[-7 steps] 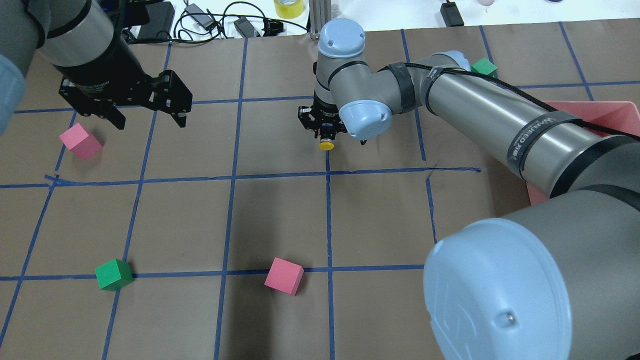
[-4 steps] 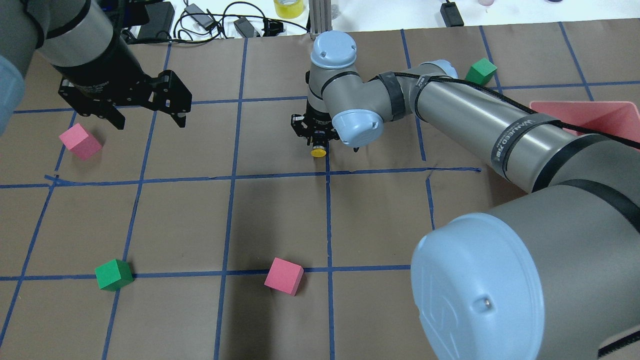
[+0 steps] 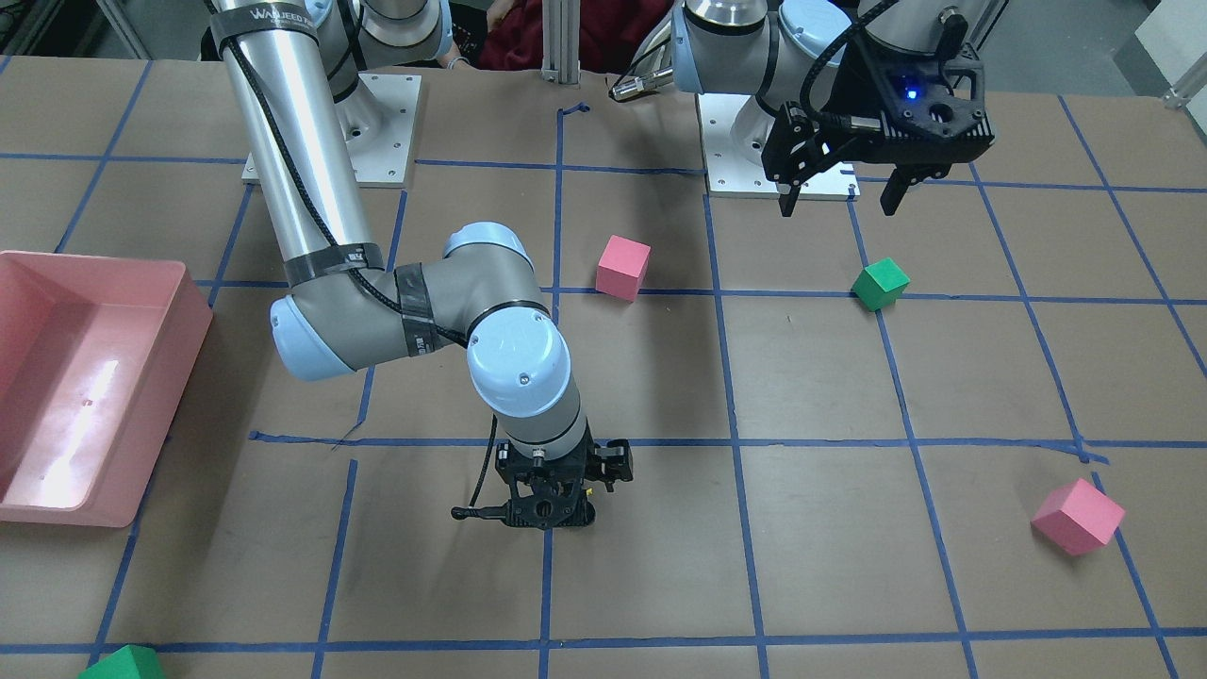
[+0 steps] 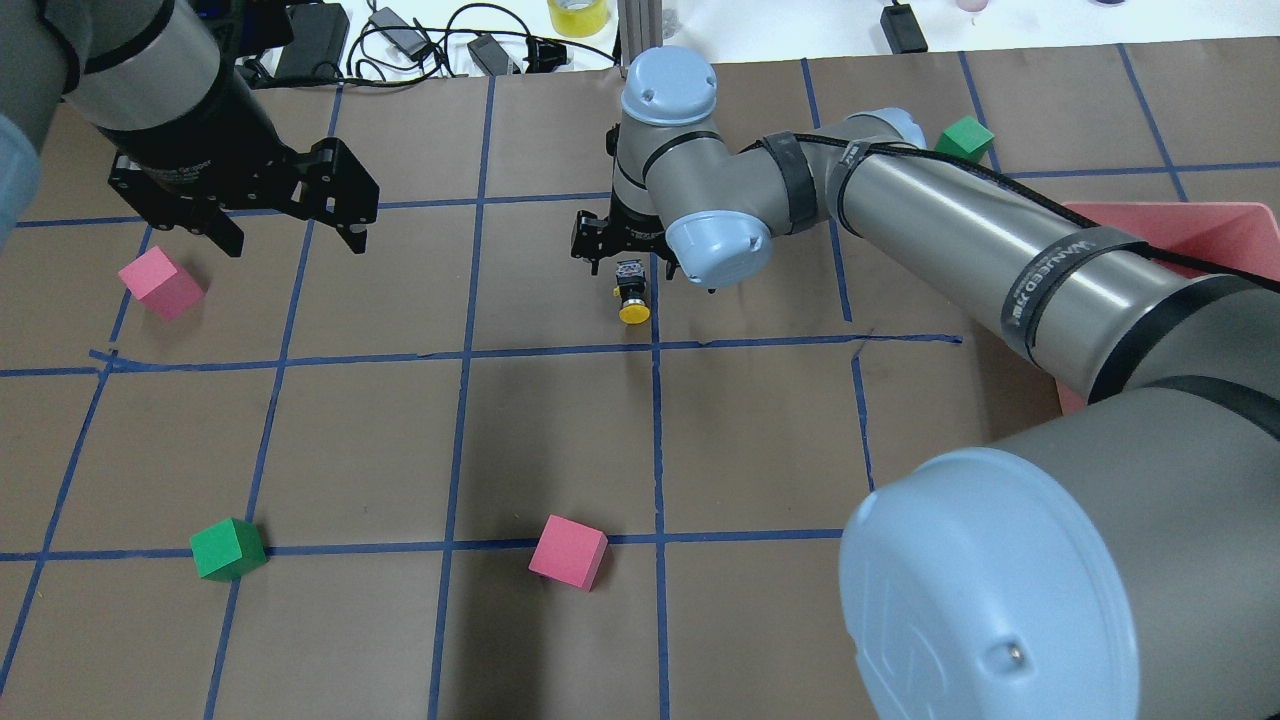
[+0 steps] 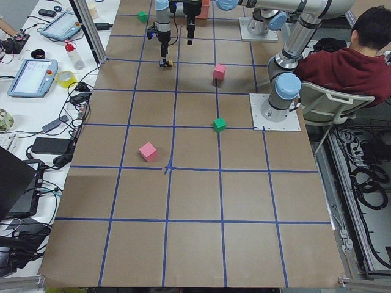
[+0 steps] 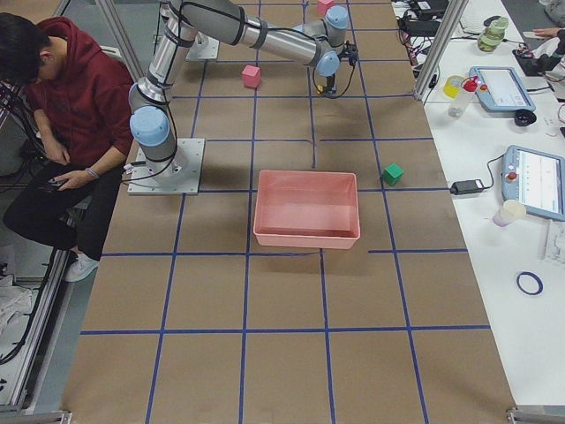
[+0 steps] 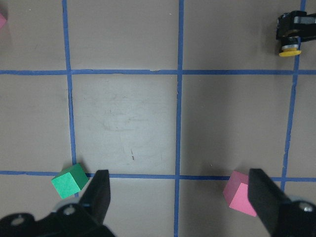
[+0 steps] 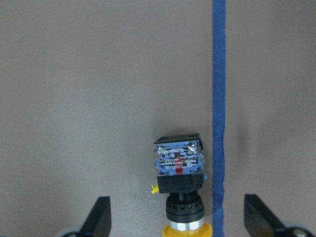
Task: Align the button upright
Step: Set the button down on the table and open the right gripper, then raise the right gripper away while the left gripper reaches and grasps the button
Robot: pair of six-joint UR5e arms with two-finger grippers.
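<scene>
The button (image 4: pixel 630 295) lies on its side on the brown table, yellow cap toward the robot, contact block toward the far side. In the right wrist view the button (image 8: pixel 180 190) sits low in the middle, beside a blue tape line, with both fingers wide apart and clear of it. My right gripper (image 4: pixel 628 258) is open just above it. In the front-facing view the right gripper (image 3: pixel 552 514) hides nearly all of the button. My left gripper (image 4: pixel 293 240) hangs open and empty over the far left of the table, and also shows in the front-facing view (image 3: pixel 837 203).
Pink cubes (image 4: pixel 160 283) (image 4: pixel 568 552) and green cubes (image 4: pixel 228 549) (image 4: pixel 965 140) are scattered on the table. A pink bin (image 4: pixel 1180 225) stands on the right. Cables and adapters (image 4: pixel 420 40) lie along the far edge.
My right gripper carried the button a little to the left, then opened and drew back. The button now lies free on the table. The left gripper has barely moved.
</scene>
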